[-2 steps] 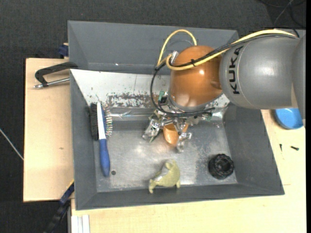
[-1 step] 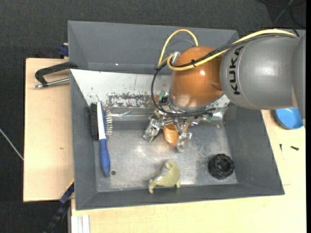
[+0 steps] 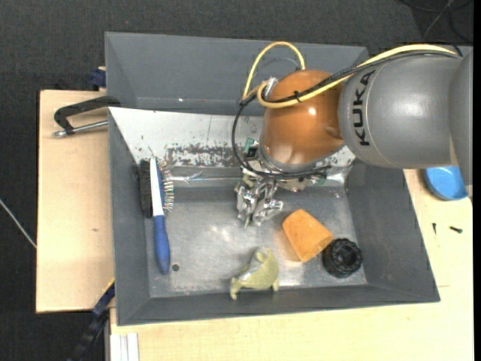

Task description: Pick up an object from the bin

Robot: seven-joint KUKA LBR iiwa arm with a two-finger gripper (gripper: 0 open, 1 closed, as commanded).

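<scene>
Beneath the arm's orange cover [image 3: 297,119], nearest the lens, the gripper [image 3: 255,201] is shown over bare bin floor [image 3: 203,235], its state indeterminable, with the orange wedge [image 3: 304,234] just beside it, lower right, and the green toy figure [image 3: 257,274] farther below.

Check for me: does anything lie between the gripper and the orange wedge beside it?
Nothing visible does. Only bare bin floor separates the gripper from the orange wedge. The black round cap sits on the wedge's far side.
</scene>
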